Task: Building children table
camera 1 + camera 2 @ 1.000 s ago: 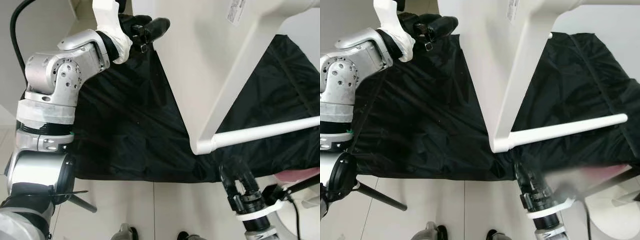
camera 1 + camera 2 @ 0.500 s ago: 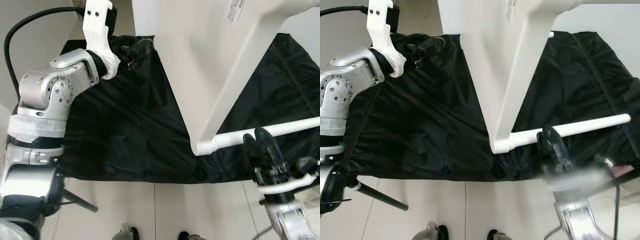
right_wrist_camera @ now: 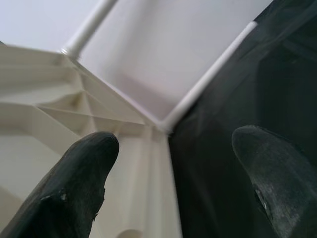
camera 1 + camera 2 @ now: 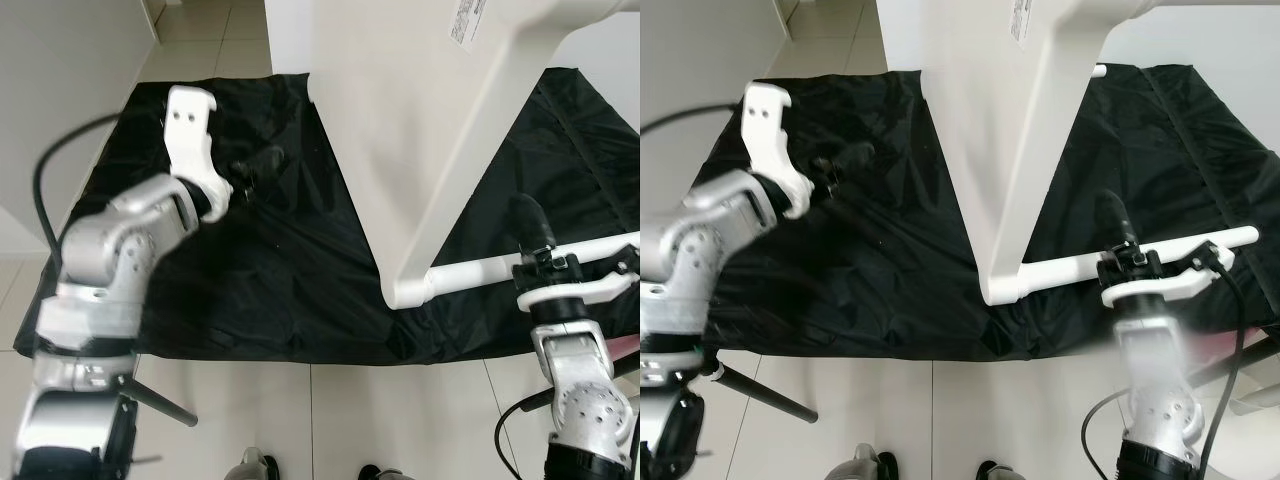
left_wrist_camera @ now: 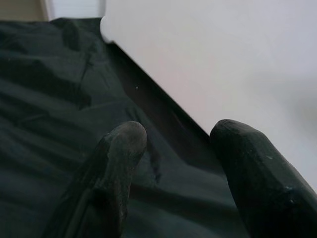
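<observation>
Left pincer (image 4: pixel 250 172): hovering in the upper left of the head view over the black sheet, its two fingers (image 5: pixel 121 148) standing apart with nothing between them; a second ago it was raised higher, right beside the white panel's edge, so it is now drawing down and away from the furniture.

Black sheet (image 4: pixel 270 270): lying spread across a table top above the tiled floor (image 4: pixel 330 420), spreading through the middle of the frame under all the parts.

Children's table (image 4: pixel 400 130): the task's piece, a big white panel tipped on its side, filling the upper centre and running down to a corner at lower centre where it is resting on the sheet.

White tube leg (image 4: pixel 480 268): sticking out sideways from that lower corner toward the right edge, seated in its socket as far as can be judged.

Right pincer (image 4: pixel 533 222): reaching up at centre right, its black fingers crossing the tube; its wrist view shows the fingers (image 3: pixel 79 173) spread wide and gripping nothing. A second ago it was down near the bottom edge, so it is now coming in on the leg, probably to steady or press it.

In the way: the panel's bulk is standing between the two arms, and the tube's free end is lying in the right arm's path.

Pink object (image 4: pixel 625 345): peeking in at the right edge, too cut off to name.
</observation>
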`<state>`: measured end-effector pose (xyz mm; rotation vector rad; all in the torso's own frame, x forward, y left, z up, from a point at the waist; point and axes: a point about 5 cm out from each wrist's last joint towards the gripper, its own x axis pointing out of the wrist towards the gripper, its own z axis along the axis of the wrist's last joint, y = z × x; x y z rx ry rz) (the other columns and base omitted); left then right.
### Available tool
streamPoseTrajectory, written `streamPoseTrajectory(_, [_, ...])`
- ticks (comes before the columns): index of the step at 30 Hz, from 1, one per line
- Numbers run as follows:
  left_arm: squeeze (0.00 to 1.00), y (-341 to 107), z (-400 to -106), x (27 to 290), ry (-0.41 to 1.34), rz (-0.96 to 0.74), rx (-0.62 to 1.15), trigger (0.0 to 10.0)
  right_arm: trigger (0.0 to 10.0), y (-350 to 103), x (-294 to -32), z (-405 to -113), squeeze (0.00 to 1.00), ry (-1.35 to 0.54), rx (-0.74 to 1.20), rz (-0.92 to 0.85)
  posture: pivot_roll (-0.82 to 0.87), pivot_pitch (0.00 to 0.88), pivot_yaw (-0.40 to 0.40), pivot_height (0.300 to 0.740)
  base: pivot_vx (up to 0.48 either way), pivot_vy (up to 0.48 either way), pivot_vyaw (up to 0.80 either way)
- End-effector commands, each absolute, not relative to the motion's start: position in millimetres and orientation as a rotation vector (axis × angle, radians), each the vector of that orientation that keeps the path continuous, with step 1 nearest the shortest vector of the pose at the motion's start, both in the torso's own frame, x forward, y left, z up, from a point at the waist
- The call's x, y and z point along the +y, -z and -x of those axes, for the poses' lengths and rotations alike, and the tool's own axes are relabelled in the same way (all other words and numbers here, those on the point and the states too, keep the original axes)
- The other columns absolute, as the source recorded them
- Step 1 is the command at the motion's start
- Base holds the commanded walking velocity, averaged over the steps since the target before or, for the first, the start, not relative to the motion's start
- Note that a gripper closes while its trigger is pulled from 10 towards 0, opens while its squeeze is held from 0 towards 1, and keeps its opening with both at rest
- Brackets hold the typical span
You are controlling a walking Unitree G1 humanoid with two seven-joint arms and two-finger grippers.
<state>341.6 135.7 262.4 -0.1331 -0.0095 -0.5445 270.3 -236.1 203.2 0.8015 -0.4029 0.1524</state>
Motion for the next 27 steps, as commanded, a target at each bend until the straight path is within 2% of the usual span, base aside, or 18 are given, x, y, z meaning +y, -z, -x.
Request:
streamPoseTrajectory(1, [0.0, -265, -341, 139, 0.507, 0.142, -0.038, 10.0, 10.0, -200, -235, -274, 0.0, -0.106, -0.386, -0.767, 0.03, 0.131, 0.044, 0.74, 0.0, 0.0, 0.0])
streamPoseTrajectory(4, [0.0, -264, -341, 140, 0.497, 0.157, -0.041, 10.0, 10.0, -201, -234, -276, 0.0, -0.095, -0.389, -0.755, 0.03, 0.131, 0.044, 0.74, 0.0, 0.0, 0.0])
streamPoseTrajectory(10, [0.0, -241, -341, 138, 0.411, 0.182, -0.039, 10.0, 10.0, -199, -212, -294, 0.0, -0.046, -0.306, -0.45, 0.03, 0.108, 0.042, 0.74, 0.0, 0.0, 0.0])
streamPoseTrajectory(13, [0.0, -222, -340, 137, 0.344, 0.131, -0.031, 10.0, 10.0, -194, -200, -304, 0.0, -0.007, -0.263, -0.307, 0.02, 0.092, 0.034, 0.74, 0.0, 0.0, 0.0])
streamPoseTrajectory(20, [0.0, -202, -336, 137, 0.274, 0.085, -0.046, 10.0, 10.0, -191, -185, -310, 0.0, -0.007, -0.279, -0.174, 0.02, 0.078, 0.025, 0.74, 0.0, 0.0, 0.0])
streamPoseTrajectory(25, [0.0, -190, -331, 138, 0.225, 0.096, -0.086, 10.0, 10.0, -189, -180, -313, 0.0, 0.065, -0.317, -0.067, 0.01, 0.073, 0.012, 0.74, 0.0, 0.0, 0.0])
streamPoseTrajectory(27, [0.0, -185, -325, 138, 0.188, 0.012, -0.15, 10.0, 10.0, -186, -182, -312, 0.0, 0.107, -0.327, -0.073, 0.0, 0.07, 0.001, 0.74, 0.0, 0.0, 0.0])
